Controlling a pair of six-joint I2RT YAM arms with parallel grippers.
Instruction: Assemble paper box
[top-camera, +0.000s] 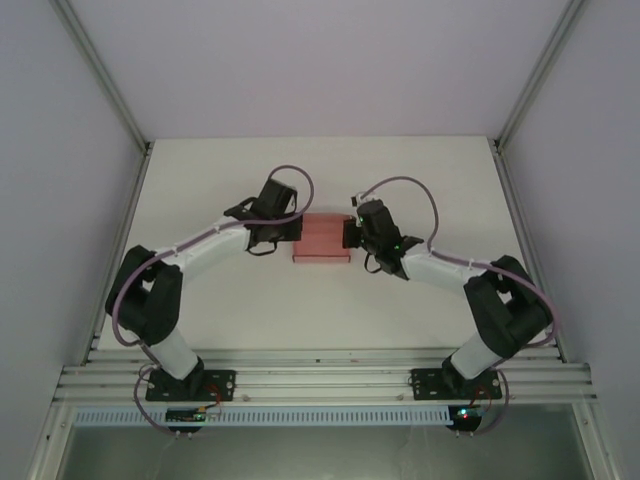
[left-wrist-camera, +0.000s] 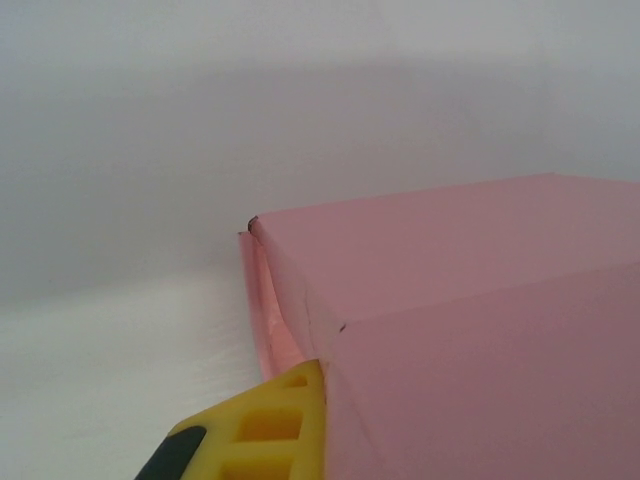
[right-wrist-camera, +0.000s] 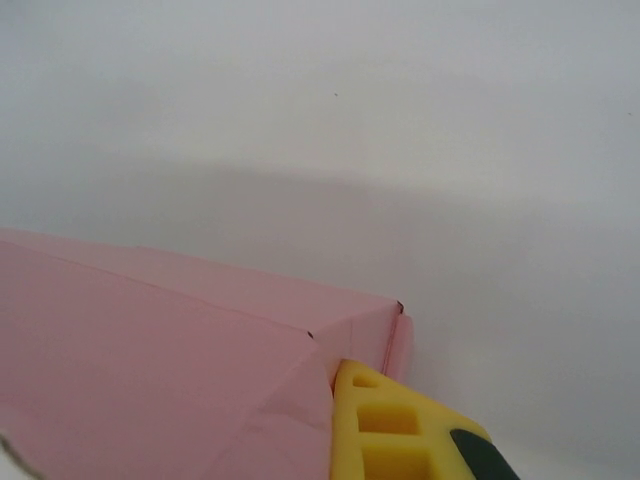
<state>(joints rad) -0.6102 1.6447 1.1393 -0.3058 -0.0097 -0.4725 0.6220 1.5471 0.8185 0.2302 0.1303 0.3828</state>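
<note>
Paper box (top-camera: 322, 238) is held up above mid table (top-camera: 430, 190), long axis left-to-right, sandwiched evenly: left end effector (top-camera: 297, 232) closed at its left end, right end effector (top-camera: 350, 236) closed at its right.

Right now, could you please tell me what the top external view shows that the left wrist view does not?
The top external view adds the whole table, with the left pincer and right pincer closed at opposite ends of the paper box. The left wrist view adds a close look at one yellow finger lying against the box's end, and a thin flap standing slightly off the corner. Both share the pink box, folded into shape, held above the white tabletop.
</note>
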